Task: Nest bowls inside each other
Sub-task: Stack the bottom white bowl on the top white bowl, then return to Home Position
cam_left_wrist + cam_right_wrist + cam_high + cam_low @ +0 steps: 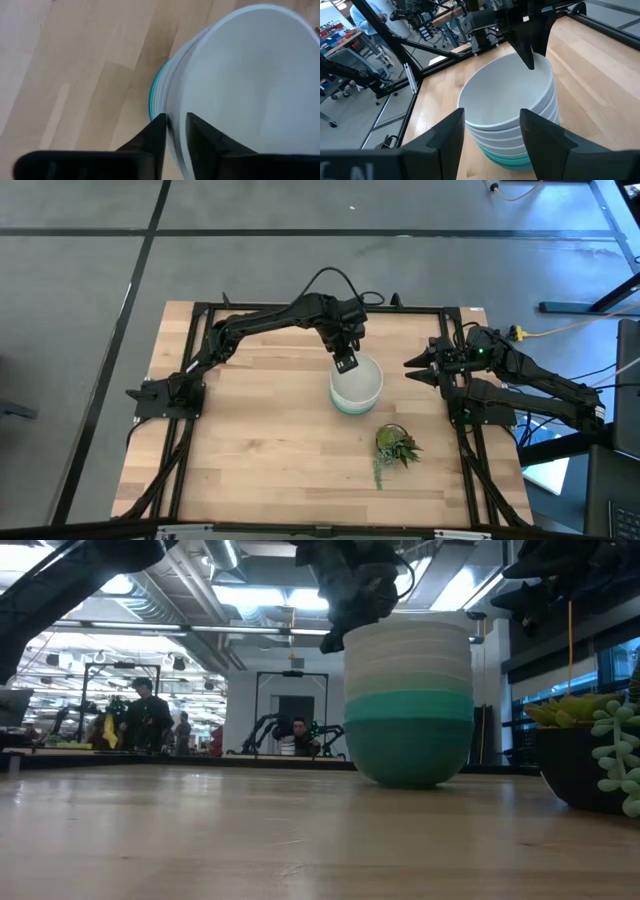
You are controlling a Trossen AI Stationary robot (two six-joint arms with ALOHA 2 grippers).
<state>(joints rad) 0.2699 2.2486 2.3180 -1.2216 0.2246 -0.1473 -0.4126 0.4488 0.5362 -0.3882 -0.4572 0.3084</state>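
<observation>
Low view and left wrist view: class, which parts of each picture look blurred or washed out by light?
Low view: the potted plant at the edge is blurred and the ceiling lights glare. Left wrist view: the left gripper and the top white bowl look soft.

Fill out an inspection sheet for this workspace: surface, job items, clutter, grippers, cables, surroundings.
Surface: wooden table, bare apart from the items below.
Job's things: stack of bowls near the table's middle, white on top, teal at the bottom; all nested, none loose.
Clutter: small green plant beside the stack, not touching it.
Grippers: left gripper at the stack's rim, one finger on each side of the top bowl's wall; right gripper open, held clear at the right edge.
Cables: black cable looped over the left arm; yellow cable off the table.
Surroundings: people in the room behind.
</observation>
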